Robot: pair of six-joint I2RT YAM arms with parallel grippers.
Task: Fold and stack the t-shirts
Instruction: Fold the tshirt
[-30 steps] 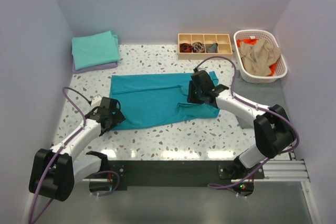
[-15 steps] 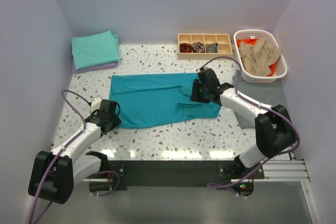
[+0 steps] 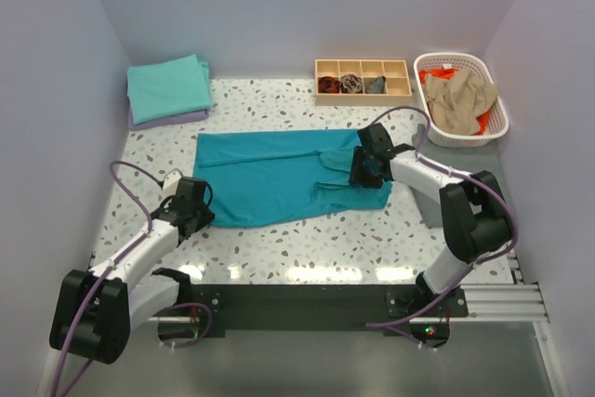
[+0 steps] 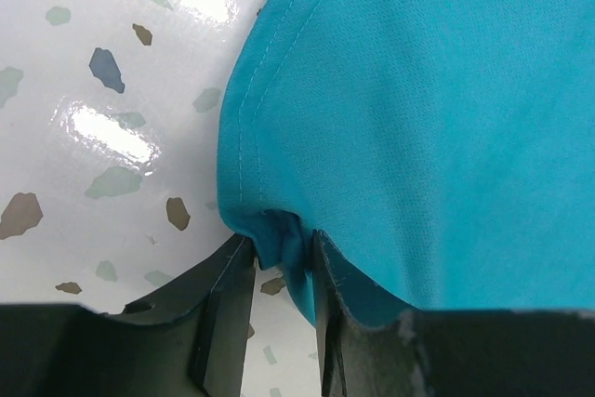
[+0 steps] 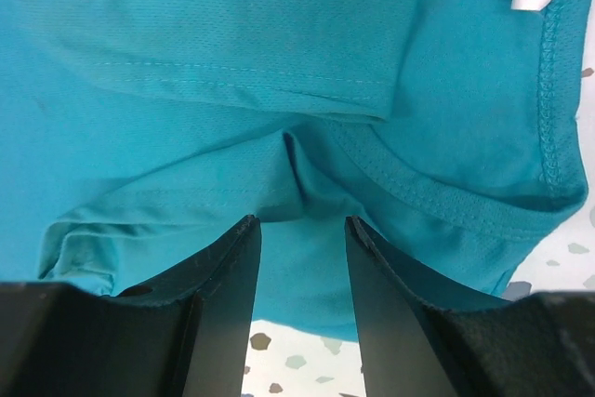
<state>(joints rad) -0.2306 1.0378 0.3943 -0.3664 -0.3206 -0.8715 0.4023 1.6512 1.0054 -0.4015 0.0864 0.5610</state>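
Left gripper (image 4: 279,253) now pinching teal shirt (image 3: 270,178); speckled terrazzo tabletop (image 3: 307,244).

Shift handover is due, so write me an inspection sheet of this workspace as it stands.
Surface: speckled table, glossy, glare near front.
Job's things: teal t-shirt spread mid-table, right end bunched; aqua-green shirt folded atop lavender shirt, far left; tan shirt and orange shirt in white basket, far right.
Clutter: wooden tray holding small items, far edge.
Grippers: left gripper pinches the teal hem corner; right gripper open over its right end.
Cables: purple cables loop off both arms.
Surroundings: plain pale walls.
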